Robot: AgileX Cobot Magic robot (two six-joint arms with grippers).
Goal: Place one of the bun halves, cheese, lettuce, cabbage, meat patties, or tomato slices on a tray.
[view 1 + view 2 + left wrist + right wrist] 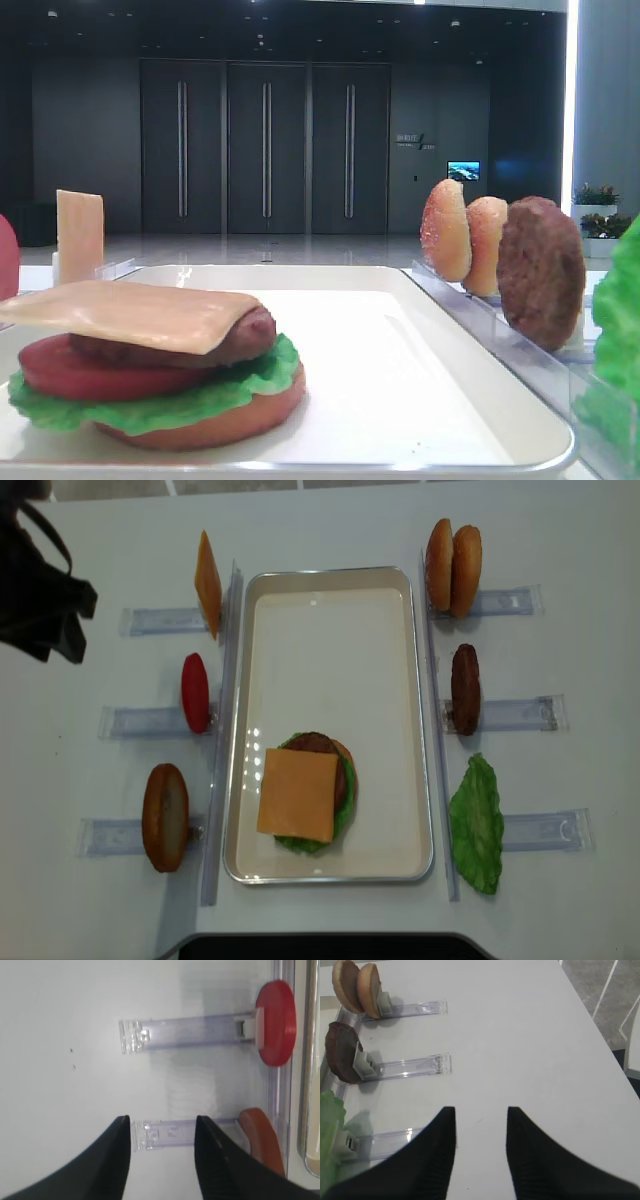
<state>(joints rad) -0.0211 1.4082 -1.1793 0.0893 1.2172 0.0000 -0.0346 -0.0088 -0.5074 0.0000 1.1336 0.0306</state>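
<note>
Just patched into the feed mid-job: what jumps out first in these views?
The half-built burger on the tray: a cheese slice lies on top of a meat patty, tomato slice, lettuce and bun half, at the tray's near end. Spare ingredients stand in clear holders on both sides, including a red tomato slice on the left and two bun halves on the right. Both tools are open over bare table.

There is one white tray (420, 720). The scene holds four bun halves (452, 555), two cheese slices (298, 794), two tomato slices (195, 692) and two meat patties (465, 688). It also shows two lettuce pieces (477, 824) and six clear holders (520, 714).
</note>
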